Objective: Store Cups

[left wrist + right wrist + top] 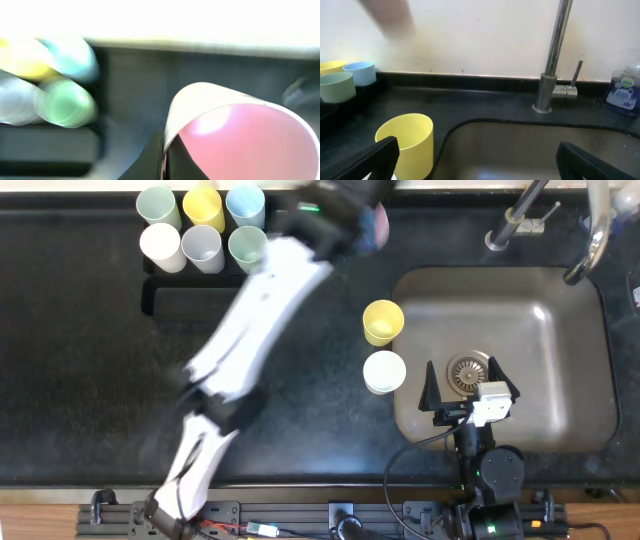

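Note:
My left arm stretches across the counter to the back wall, where its gripper (350, 215) is shut on a pink cup (378, 225). That pink cup (240, 145) looms large and tilted in the left wrist view. Beside it stand blurred stored cups: yellow (20, 57), blue (70, 57), green (65, 102) and pale (15, 100). They sit in a black tray (185, 302) at the back left. A yellow cup (383, 320) and a white cup (384, 371) stand on the counter by the sink. My right gripper (462, 375) hangs open over the sink, near the yellow cup (405, 142).
The steel sink (560, 310) fills the right side, with a faucet (555, 60) and a soap bottle (624, 90) behind it. Dark counter (80, 380) spreads in front of the tray. A pale wall runs along the back.

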You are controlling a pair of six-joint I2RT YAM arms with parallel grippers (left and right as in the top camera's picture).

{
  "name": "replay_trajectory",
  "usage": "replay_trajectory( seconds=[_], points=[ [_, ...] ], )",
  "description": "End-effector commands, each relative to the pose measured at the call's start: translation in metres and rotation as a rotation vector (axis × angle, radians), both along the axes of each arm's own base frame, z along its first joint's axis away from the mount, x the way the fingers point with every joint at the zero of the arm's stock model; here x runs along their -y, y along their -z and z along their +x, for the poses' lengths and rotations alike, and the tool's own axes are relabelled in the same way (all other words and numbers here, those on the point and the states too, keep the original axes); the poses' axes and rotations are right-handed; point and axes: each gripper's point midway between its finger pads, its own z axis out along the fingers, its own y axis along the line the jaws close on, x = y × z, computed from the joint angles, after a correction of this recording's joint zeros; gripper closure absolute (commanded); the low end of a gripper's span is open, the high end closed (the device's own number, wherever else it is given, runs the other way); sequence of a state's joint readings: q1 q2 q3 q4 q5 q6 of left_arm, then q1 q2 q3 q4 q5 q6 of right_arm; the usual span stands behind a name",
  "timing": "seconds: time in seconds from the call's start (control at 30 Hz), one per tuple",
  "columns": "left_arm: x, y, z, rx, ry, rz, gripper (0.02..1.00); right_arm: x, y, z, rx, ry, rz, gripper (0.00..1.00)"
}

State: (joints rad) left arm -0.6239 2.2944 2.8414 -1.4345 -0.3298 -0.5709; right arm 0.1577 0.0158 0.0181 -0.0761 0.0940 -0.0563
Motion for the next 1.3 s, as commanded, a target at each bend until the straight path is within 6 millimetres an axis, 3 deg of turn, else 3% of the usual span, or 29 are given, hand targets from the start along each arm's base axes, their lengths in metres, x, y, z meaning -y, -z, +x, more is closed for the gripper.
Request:
replay_trajectory(
  seconds=[0.03,0.13,0.27,0.33,0.47,0.6,0.83,1.07,1.3],
  points=[
    [-0.127,-0.117,-0.027,0.226,-0.155,0.044,0.982,0.001,0.004,0.000,-0.002,0.005,-0.004,0.003],
    [-0.187,-0.121,-0.039,0.206,-0.265,0.065,0.982,0.001,0.004,0.000,-0.002,0.005,-0.004,0.003],
    [-0.247,-0.103,-0.055,0.122,-0.351,0.086,0.982,0.001,0.004,0.000,-0.002,0.005,-0.004,0.001],
    [-0.271,-0.086,-0.063,0.062,-0.379,0.079,0.982,0.001,0.004,0.000,-0.002,0.005,-0.004,0.003],
    [-0.297,-0.043,-0.071,-0.058,-0.395,0.058,0.982,0.001,0.004,0.000,-0.002,0.005,-0.004,0.005],
    [-0.311,0.018,-0.077,-0.201,-0.421,0.039,0.982,0.001,0.004,0.000,-0.002,0.005,-0.004,0.003],
    [-0.307,0.084,-0.080,-0.326,-0.404,0.010,0.982,0.001,0.004,0.000,-0.002,0.005,-0.004,0.003],
    [-0.307,0.118,-0.084,-0.372,-0.410,0.004,0.982,0.001,0.004,0.000,-0.002,0.005,-0.004,0.003],
    [-0.323,0.136,-0.085,-0.387,-0.471,-0.013,0.982,0.001,0.004,0.000,-0.002,0.005,-0.004,0.001]
  ],
)
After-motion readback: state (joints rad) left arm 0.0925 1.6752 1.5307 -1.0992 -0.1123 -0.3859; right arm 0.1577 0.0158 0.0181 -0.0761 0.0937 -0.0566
